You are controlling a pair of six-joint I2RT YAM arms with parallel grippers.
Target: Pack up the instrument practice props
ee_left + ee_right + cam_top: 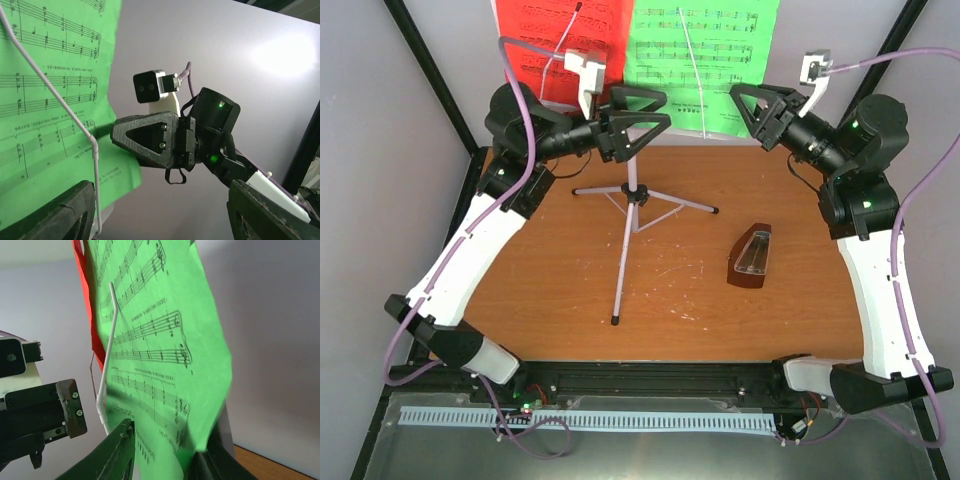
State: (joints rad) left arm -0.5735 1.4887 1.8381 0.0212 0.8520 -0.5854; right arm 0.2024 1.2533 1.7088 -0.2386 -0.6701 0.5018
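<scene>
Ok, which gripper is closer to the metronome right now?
Right. The right gripper is up at the green sheet, almost straight behind the metronome as seen from above. The left gripper is by the top of the stand, farther off to the left.

staves, notes and clefs on green music sheet [165, 315], its small captions unreadable; faint staves on red music sheet [520, 30]

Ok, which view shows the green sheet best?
Top external: nearly the whole green sheet faces the camera, beside the red sheet. Left wrist catches only part of it; right wrist sees it close, steeply slanted.
</scene>
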